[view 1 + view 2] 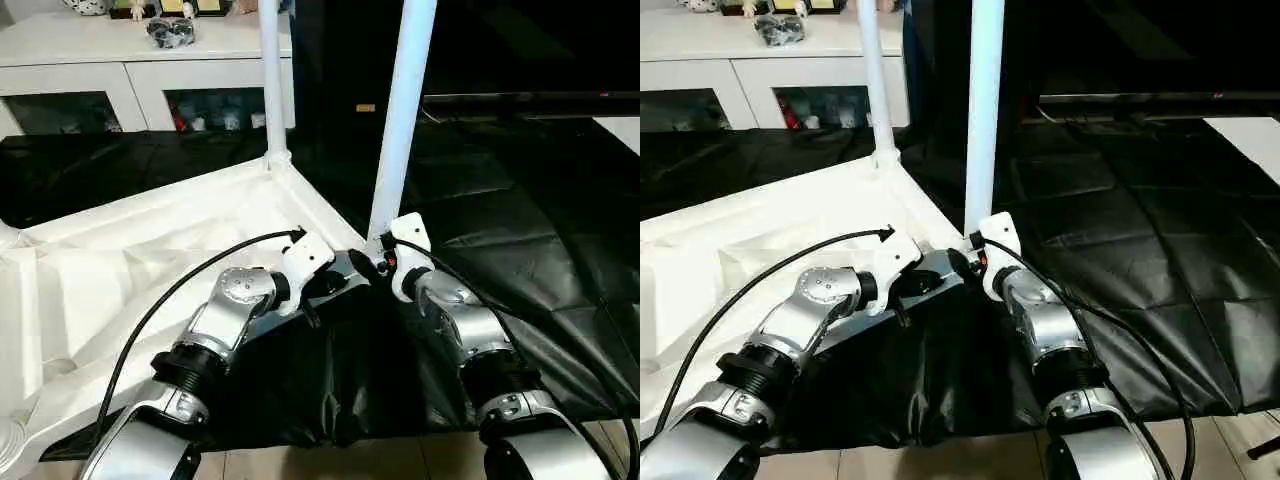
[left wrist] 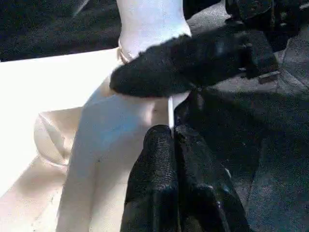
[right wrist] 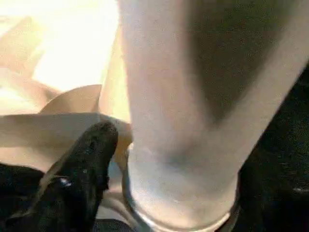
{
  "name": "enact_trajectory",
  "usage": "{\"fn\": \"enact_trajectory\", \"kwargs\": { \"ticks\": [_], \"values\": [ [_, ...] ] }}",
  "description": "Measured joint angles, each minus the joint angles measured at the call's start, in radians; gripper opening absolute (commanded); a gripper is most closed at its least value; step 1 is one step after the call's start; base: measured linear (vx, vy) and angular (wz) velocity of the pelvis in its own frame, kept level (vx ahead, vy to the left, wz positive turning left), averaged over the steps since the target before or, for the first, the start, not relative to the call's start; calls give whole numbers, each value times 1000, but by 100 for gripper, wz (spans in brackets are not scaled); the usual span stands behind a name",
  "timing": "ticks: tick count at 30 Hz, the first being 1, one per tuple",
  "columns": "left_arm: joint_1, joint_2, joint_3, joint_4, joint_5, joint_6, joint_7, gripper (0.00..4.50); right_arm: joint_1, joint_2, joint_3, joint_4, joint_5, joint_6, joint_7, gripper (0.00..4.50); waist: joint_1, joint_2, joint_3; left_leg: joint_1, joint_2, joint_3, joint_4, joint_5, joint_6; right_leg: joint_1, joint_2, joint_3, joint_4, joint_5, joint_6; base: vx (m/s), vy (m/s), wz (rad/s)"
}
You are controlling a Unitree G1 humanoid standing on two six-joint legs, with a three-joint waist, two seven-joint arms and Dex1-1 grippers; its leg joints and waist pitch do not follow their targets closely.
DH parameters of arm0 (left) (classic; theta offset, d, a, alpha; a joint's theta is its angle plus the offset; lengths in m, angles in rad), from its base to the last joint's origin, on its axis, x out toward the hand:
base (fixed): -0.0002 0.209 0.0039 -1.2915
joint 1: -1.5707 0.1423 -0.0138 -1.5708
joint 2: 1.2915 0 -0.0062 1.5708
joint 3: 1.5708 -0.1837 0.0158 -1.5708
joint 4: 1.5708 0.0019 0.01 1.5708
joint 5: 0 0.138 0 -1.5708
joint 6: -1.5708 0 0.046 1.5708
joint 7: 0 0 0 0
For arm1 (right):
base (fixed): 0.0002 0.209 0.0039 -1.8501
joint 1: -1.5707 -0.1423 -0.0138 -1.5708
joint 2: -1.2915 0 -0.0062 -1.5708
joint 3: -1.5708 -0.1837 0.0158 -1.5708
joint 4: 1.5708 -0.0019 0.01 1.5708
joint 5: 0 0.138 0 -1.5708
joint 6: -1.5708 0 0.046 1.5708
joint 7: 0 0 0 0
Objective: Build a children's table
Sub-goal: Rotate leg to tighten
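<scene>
The children's table [image 1: 180,225] lies upside down on a black sheet [image 1: 520,230] spread over the floor, with its ribbed underside facing up. Two white legs stand straight up from it. The far leg [image 1: 271,80] stands in the corner socket on the side away from the robot. The near leg [image 1: 400,120] stands in the corner socket closest to the robot, and both arms meet right at the bottom of this leg. The left gripper [image 2: 172,137] sits just beside the bottom of the near leg with its two black fingers pressed tight together. Its tips pinch the thin white edge of the table by that corner. The right gripper [image 3: 174,145] is at the bottom of the near leg too, and its fingers are spread wide apart. One black finger [image 3: 84,169] sits on one side of the leg, close to the ring where the leg goes into its socket. Behind the table, past the far leg, stands a white cabinet [image 1: 130,60] with glass doors and small things on top.
</scene>
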State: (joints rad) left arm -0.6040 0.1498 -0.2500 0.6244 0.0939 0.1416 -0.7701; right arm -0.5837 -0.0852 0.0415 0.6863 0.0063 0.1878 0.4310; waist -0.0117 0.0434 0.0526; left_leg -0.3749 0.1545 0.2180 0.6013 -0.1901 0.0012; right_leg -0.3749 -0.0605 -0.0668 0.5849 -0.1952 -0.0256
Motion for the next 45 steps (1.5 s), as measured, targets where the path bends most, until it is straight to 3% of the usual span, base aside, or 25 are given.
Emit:
{"fn": "enact_trajectory", "kwargs": {
  "ticks": [4, 9, 18, 25, 34, 44, 45],
  "values": [
    [7, -1, -3, -31, -11, 24, -14, 43, 36, -49, 9, -62, 8, 8, 79, 392, 16, 0, 0, -1, 0, 0, -2, 0, 0, -2, 0, 0, 1, 4, -3, 0, 0, 0],
    [8, 0, 8, -107, -32, 75, -12, 98, 55, -87, 25, -117, 27, 19, 153, 392, 14, 0, 0, -10, 2, 0, -2, -1, 2, -11, 1, -1, 4, 9, -2, 0, 0, 0],
    [8, 13, 5, -102, -31, 129, -20, 104, 64, -99, 15, -129, 40, 29, 165, 392, 16, 1, 0, -12, 3, 0, -1, -1, 2, -15, 1, -1, 9, 6, 1, 0, 0, 0],
    [9, 34, 4, -141, -50, 191, -43, 168, 76, -112, 14, -143, 44, 40, 168, 392, 16, 2, 0, -11, 2, 0, 0, -1, 2, -13, 1, -1, 9, 6, 1, 0, 0, 0],
    [8, 38, -27, -121, -32, 200, -53, 168, 78, -123, 20, -153, 43, 46, 172, 392, 17, 5, 0, -11, 2, 0, 0, -1, 2, -13, 1, -1, 9, 6, 1, 0, 0, 0],
    [6, 40, -27, -118, -35, 209, -56, 82, 77, -137, 40, -151, 30, 16, 177, 392, 17, 6, -1, -11, 2, 0, 0, -1, 2, -13, 1, -1, 9, 6, 1, 0, 0, 0],
    [6, 40, -27, -118, -36, 208, -58, 73, 77, -139, 44, -151, 28, 7, 179, 410, 16, 6, -1, -11, 2, 0, 0, -1, 2, -13, 1, -1, 9, 6, 1, 0, 0, 0]
  ]
}}
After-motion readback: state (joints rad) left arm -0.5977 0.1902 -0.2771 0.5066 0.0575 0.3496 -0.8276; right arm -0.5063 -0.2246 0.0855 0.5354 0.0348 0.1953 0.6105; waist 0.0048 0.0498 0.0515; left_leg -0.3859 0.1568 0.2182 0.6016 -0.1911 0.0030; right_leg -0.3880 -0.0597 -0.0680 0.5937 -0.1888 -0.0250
